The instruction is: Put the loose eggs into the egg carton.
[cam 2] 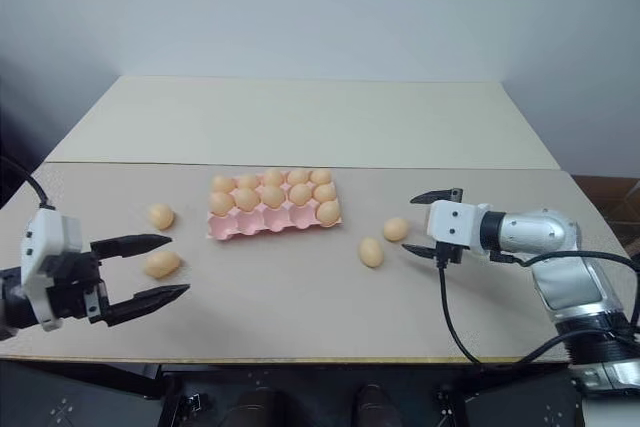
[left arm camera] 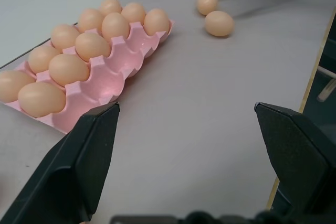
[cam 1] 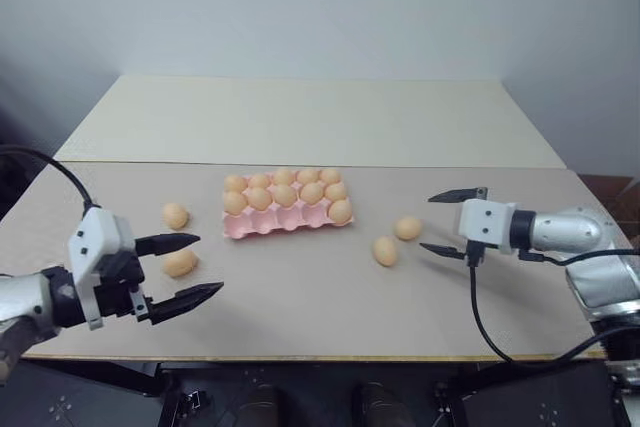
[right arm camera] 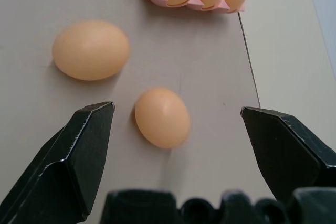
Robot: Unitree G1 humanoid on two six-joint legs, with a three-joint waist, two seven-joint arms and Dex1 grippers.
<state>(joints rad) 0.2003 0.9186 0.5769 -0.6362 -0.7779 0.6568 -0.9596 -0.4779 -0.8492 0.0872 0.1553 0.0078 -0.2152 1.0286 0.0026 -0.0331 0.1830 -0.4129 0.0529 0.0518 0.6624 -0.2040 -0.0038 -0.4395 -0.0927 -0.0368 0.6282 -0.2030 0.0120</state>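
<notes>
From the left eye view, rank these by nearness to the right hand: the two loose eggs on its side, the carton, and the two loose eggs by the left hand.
From the right hand:
1. Egg nearer the hand, just inboard.
2. Egg beside it, slightly farther, toward the front edge.
3. Egg carton, mid-table.
4. The two far eggs, by the left hand; too close to call.

Head pair overlooks table (cam 1: 320, 292) — wrists skim close.

Looks like a lab or test room, not anyone's kitchen. Just two plain beige tables (cam 1: 300, 122) pushed together against a bare grey-white wall (cam 1: 320, 7), well beyond the right gripper (cam 1: 452, 222). Loose black cables (cam 1: 480, 322) hang off the arm just behind that gripper, past the table edge.
</notes>
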